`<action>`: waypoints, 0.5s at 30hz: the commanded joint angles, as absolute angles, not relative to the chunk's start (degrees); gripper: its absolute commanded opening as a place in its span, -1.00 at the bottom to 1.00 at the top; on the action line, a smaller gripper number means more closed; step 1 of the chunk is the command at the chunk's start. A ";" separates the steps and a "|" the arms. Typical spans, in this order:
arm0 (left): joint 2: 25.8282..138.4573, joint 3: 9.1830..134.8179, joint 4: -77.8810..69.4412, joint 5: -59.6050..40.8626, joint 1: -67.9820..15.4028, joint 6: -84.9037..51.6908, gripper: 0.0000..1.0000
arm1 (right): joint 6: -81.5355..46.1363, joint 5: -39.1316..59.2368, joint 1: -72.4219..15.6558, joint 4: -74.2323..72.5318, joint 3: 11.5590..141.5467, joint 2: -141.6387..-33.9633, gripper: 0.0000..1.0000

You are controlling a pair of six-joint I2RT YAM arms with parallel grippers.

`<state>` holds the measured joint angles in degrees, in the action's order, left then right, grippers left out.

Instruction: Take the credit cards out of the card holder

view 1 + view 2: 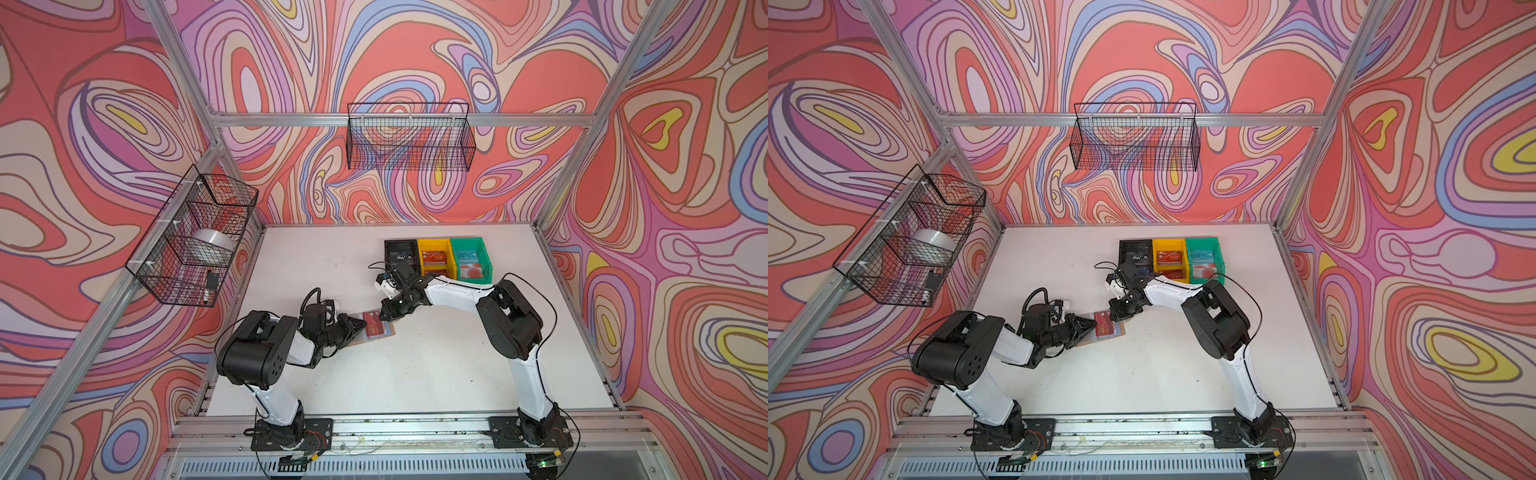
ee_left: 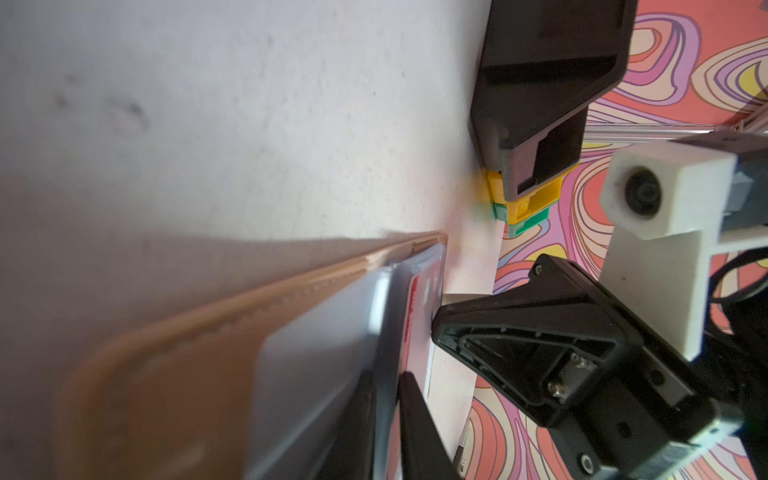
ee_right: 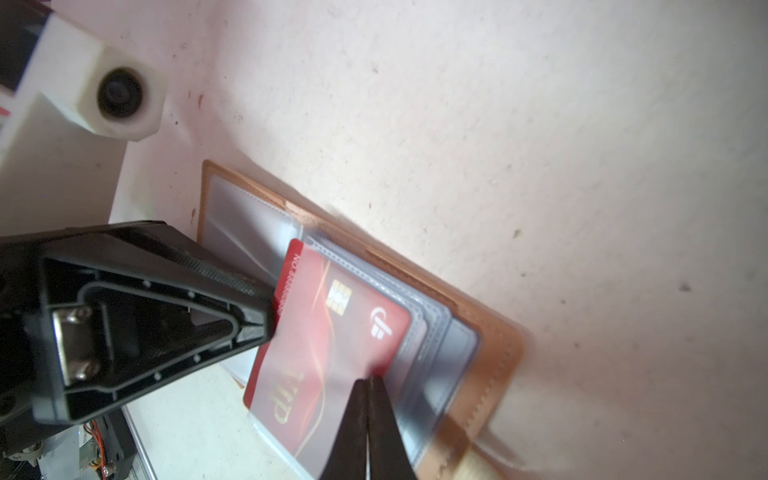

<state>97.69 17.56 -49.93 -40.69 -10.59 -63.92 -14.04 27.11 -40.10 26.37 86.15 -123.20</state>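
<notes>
Card holder (image 3: 490, 357) lies open on the counter (image 3: 498, 104), red card (image 3: 316, 332) in its top clear sleeve (image 3: 417, 336). Left claw (image 2: 386, 376) is part open around that sleeve's edge; right claw (image 3: 369, 380) shut at the card's edge — grip unclear. Card likely light, stiff, slick — best taken by its exposed edge.

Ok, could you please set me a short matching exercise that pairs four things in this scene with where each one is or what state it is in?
Things:
1. card holder
2. red card
3. yellow bin
4. right gripper

Places or states:
a. shut, with its tips at the card's edge
b. lying open on the table
c. between a black bin and a green bin
d. lying over the stack of clear sleeves

Pairs: 1-b, 2-d, 3-c, 4-a.
</notes>
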 commanded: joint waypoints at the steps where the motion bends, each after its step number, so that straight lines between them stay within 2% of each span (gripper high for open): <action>1: 96.77 16.35 -48.94 -40.20 -9.97 -64.24 -0.67 | -13.79 26.87 -40.41 27.69 84.81 -124.68 -0.88; 15: 98.23 16.82 -50.30 -40.82 -9.79 -64.54 -0.67 | -13.89 26.89 -40.43 27.42 84.42 -124.73 -0.88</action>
